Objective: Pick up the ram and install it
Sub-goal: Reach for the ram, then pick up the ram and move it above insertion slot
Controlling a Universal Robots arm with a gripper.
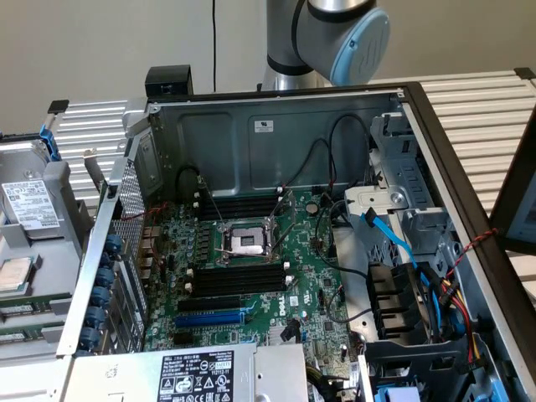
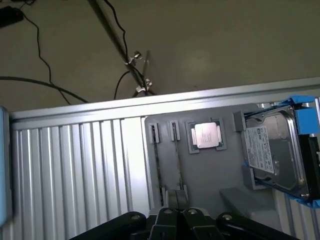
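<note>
You are looking at an open computer case [image 1: 276, 126] lying on a ribbed metal counter [image 2: 75, 165], with the robot arm [image 1: 335, 33] raised behind the case's back wall. The hand [image 2: 175, 197] is narrow, its fingertips drawn together with nothing visibly between them. It hangs over a grey tray [image 2: 210, 175] that lies along one edge of the counter, floor and cables beyond it. The tray's compartments hold, in a row, a second thin stick [image 2: 155, 160] on edge, the ram [image 2: 176, 157] on edge just beside it, a processor chip [image 2: 206, 135] lying flat in a square recess, and a hard drive [image 2: 272, 150] in a blue-edged bracket at the end. In the exterior view the tray sits at that view's left of the case. Inside the case, the long black memory slots [image 1: 239, 279] on either side of the processor socket [image 1: 247, 241] look empty, with a blue expansion slot [image 1: 209, 318] nearer the case's front edge. The risks, as I judge them: the two sticks stand so close that a hand off line could catch the wrong one or nudge both. A tilted grip could jam the ram in its groove. Loose cables [image 1: 335, 159] in the case could snag the hand near the slots.
</note>
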